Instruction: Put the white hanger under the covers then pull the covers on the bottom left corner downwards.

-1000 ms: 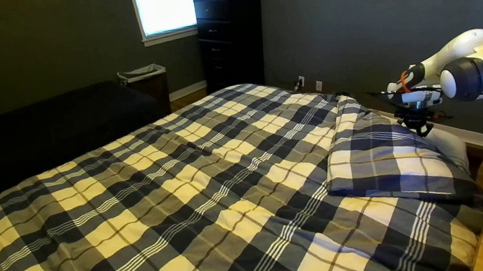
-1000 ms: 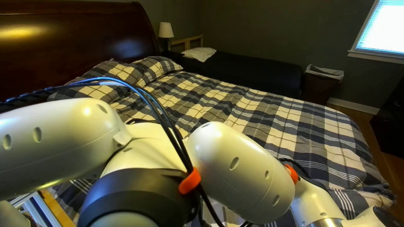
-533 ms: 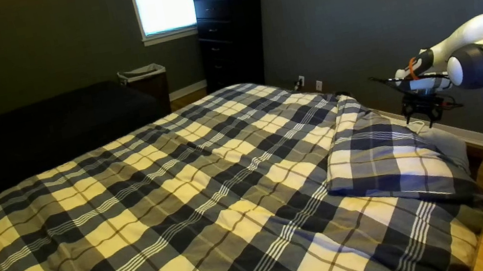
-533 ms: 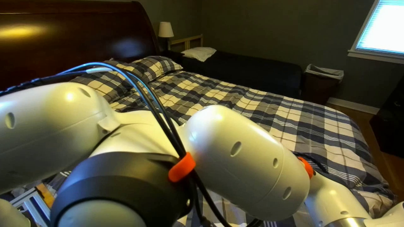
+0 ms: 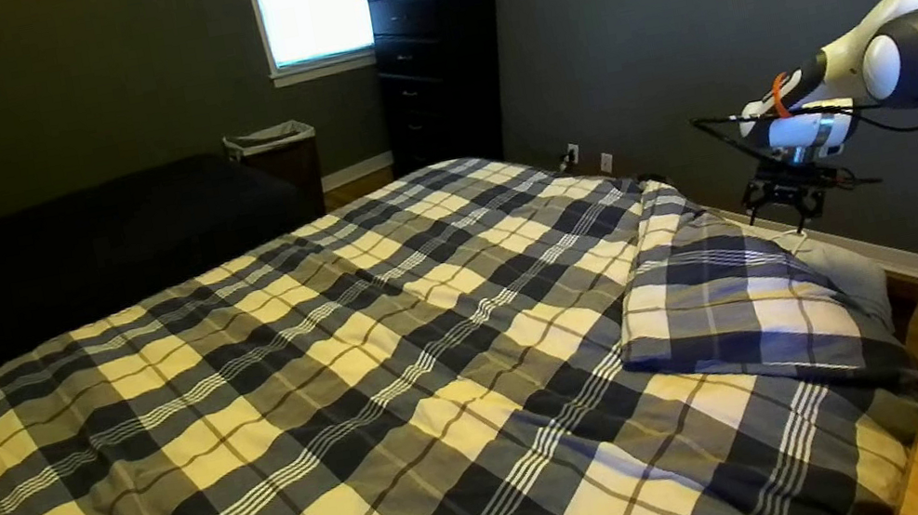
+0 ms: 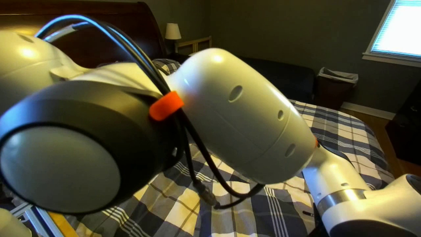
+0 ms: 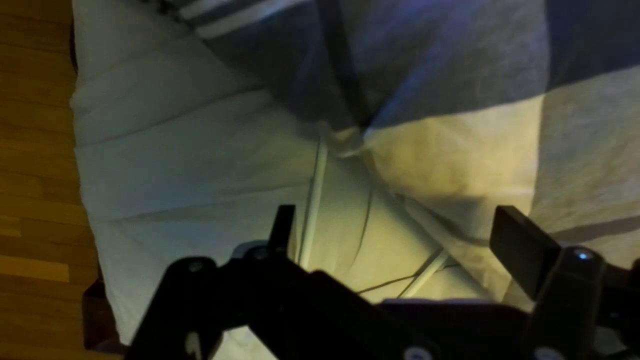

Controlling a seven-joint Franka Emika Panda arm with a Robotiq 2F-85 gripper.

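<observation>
Beneath the spread claw (image 7: pixel 394 215), the wrist view shows the white hanger (image 7: pixel 313 200) on the surface (image 7: pixel 190 175), one bar running out to the edge of the covers (image 7: pixel 465 155). In an exterior view, the claw (image 5: pixel 777 227) hangs near the folded-back covers.

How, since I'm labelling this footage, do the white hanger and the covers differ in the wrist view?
Colour: the white hanger is plain, while the covers are plaid in dark blue, grey and cream.
Shape: the white hanger shows as thin, straight bars; the covers are a broad, soft cloth.
Extent: only parts of the white hanger show; the covers run past the picture's edge.
Shared: both appear to lie over the pale sheet.
</observation>
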